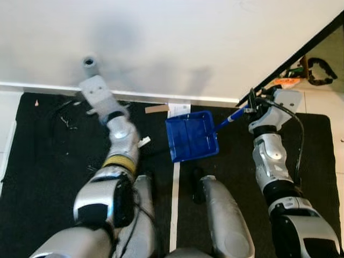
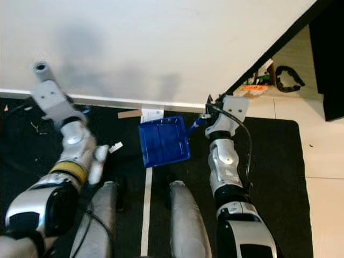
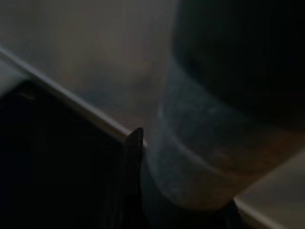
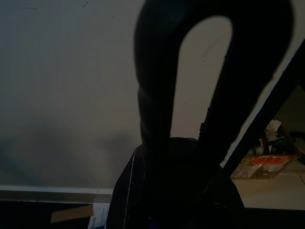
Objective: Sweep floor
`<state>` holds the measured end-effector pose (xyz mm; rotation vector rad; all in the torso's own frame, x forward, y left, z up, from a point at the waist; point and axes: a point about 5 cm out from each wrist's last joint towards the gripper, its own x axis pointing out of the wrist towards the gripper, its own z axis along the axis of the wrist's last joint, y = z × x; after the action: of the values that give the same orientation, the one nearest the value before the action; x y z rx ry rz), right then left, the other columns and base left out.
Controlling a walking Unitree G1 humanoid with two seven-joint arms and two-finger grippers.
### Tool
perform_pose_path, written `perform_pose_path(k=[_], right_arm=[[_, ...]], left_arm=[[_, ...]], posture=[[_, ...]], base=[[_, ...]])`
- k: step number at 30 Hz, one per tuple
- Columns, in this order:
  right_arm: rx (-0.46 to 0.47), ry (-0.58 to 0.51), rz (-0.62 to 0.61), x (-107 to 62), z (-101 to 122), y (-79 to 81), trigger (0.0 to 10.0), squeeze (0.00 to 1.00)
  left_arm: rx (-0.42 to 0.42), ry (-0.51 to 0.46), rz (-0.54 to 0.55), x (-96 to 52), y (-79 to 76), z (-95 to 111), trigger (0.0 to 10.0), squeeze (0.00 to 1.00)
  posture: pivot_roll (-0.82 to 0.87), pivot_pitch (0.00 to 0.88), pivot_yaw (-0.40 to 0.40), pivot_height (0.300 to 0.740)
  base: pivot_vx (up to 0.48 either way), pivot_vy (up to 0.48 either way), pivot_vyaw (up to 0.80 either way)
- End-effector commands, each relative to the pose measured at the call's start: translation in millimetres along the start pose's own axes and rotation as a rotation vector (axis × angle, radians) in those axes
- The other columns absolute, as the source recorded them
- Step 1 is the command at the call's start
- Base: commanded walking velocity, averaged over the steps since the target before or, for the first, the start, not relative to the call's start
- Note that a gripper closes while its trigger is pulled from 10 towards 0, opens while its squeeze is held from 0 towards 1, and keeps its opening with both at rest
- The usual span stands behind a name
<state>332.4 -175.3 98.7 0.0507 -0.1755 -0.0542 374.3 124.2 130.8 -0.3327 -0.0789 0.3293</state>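
Right gripper (image 1: 251, 109): clenched on the blue handle of the dustpan (image 1: 192, 136), far right of the scene, close to the white wall (image 1: 177, 37). Pan held level just above the black mat (image 1: 43, 161), its open mouth turned toward the near-left, roughly centred in front of the robot's legs.

Left gripper (image 1: 90, 69): raised at far left against the wall, closed around a grey cylindrical handle end (image 1: 89, 62), judged to be the broom's; the brush head cannot be made out. Its wrist view is dark, with a grey tube running close past the lens.

Debris, unswept:
- brown cardboard strip (image 1: 156, 108) at the skirting, just left of the pan's far edge;
- white printed paper (image 1: 179, 108) at the skirting, just beyond the pan;
- small white scrap (image 1: 143, 142) on the mat, left of the pan;
- thin pale fragments (image 1: 64, 115) at far left on the mat.

Pan contents: blue tray looks bare.

Progress, as judged: early. Both tools are in hand, nothing yet collected. Remaining: sweep the scraps together, push them into the pan, carry them off.

Other: white tape line (image 1: 174, 204) on the mat between the legs; clutter on tiles (image 1: 317, 70) at far right.
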Motion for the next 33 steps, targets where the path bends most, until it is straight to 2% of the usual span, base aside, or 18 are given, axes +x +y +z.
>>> perform_pose_path(k=[1,2,3,5,7,9,10,13,14,15,16,17,19,21,26,27,32,33], right_arm=[[-0.013,0.215,0.013,-28.8,-42,-1.5,10.0,0.00],[-0.014,0.219,0.009,-29.9,-43,-2.8,10.0,0.00],[-0.014,0.219,0.009,-29.9,-43,-2.8,10.0,0.00],[-0.016,0.225,0.003,-31.5,-44,-4.6,10.0,0.00],[-0.016,0.225,0.003,-31.5,-44,-4.6,10.0,0.00],[-0.016,0.231,-0.003,-32.2,-45,-5.6,10.0,0.00],[-0.016,0.231,-0.003,-32.2,-45,-5.6,10.0,0.00],[-0.013,0.230,-0.012,-31.2,-44,-6.1,10.0,0.00],[-0.007,0.226,-0.020,-28.9,-43,-6.1,10.0,0.00],[-0.007,0.226,-0.020,-28.9,-43,-6.1,10.0,0.00],[-0.005,0.226,-0.023,-28.0,-43,-6.2,10.0,0.00],[-0.005,0.226,-0.023,-28.0,-43,-6.2,10.0,0.00],[-0.003,0.231,-0.024,-27.4,-43,-6.7,10.0,0.00],[-0.003,0.233,-0.024,-27.3,-44,-6.8,10.0,0.00],[0.012,0.254,-0.042,-23.4,-45,-9.9,10.0,0.00],[0.012,0.254,-0.042,-23.4,-45,-9.9,10.0,0.00],[0.019,0.283,-0.045,-23.5,-48,-12.2,10.0,0.00],[0.019,0.283,-0.045,-23.5,-48,-12.2,10.0,0.00]], left_arm=[[-0.177,0.094,-0.124,-15.8,-41.4,-12,10.0,0.00],[-0.234,0.122,-0.198,-21.5,-63.3,-10,10.0,0.00],[-0.234,0.122,-0.198,-21.5,-63.3,-10,10.0,0.00],[-0.324,0.169,-0.373,-38.4,-107.0,-6,10.0,0.00],[-0.324,0.169,-0.373,-38.4,-107.0,-6,10.0,0.00],[-0.334,0.215,-0.593,-60.7,-143.4,-6,10.0,0.00],[-0.334,0.215,-0.593,-60.7,-143.4,-6,10.0,0.00],[-0.247,0.218,-0.816,-76.4,-159.7,-7,10.0,0.00],[-0.096,0.158,-0.947,-72.9,-146.4,-9,10.0,0.00],[-0.096,0.158,-0.947,-72.9,-146.4,-9,10.0,0.00],[-0.006,0.143,-0.974,-68.7,-135.6,-12,10.0,0.00],[-0.006,0.143,-0.974,-68.7,-135.6,-12,10.0,0.00],[0.095,0.100,-1.003,-60.2,-112.4,-14,10.0,0.00],[0.109,0.092,-1.013,-57.2,-104.5,-13,10.0,0.00],[0.092,0.005,-0.705,-15.6,4.4,23,10.0,0.00],[0.092,0.005,-0.705,-15.6,4.4,23,10.0,0.00],[0.198,-0.055,-0.423,-10.6,88.4,33,10.0,0.00],[0.198,-0.055,-0.423,-10.6,88.4,33,10.0,0.00]], posture=[[-0.06,0.465,-0.074,0.740],[-0.06,0.465,-0.070,0.740],[-0.06,0.465,-0.070,0.740],[-0.05,0.460,-0.063,0.740],[-0.05,0.460,-0.063,0.740],[-0.05,0.452,-0.054,0.740],[-0.05,0.452,-0.054,0.740],[-0.03,0.430,-0.040,0.740],[-0.02,0.413,-0.032,0.740],[-0.02,0.413,-0.032,0.740],[-0.01,0.408,-0.030,0.740],[-0.01,0.408,-0.030,0.740],[0.00,0.392,-0.027,0.740],[0.01,0.386,-0.026,0.740],[0.05,0.269,-0.036,0.740],[0.05,0.269,-0.036,0.740],[0.07,0.180,-0.049,0.740],[0.07,0.180,-0.049,0.740]], base=[[0.000,0.000,0.00],[0.000,0.000,0.00],[0.000,0.000,0.00],[0.000,0.000,0.00],[0.000,0.000,0.00],[0.000,0.000,0.00],[0.000,0.000,0.00],[0.000,0.000,0.00],[0.000,0.000,0.00],[0.000,0.000,0.00],[0.000,0.000,0.00],[0.000,0.000,0.00],[0.000,0.000,0.00],[0.000,0.000,0.00],[0.000,0.000,0.00],[0.000,0.000,0.00],[0.000,0.000,0.00],[0.000,0.000,0.00]])
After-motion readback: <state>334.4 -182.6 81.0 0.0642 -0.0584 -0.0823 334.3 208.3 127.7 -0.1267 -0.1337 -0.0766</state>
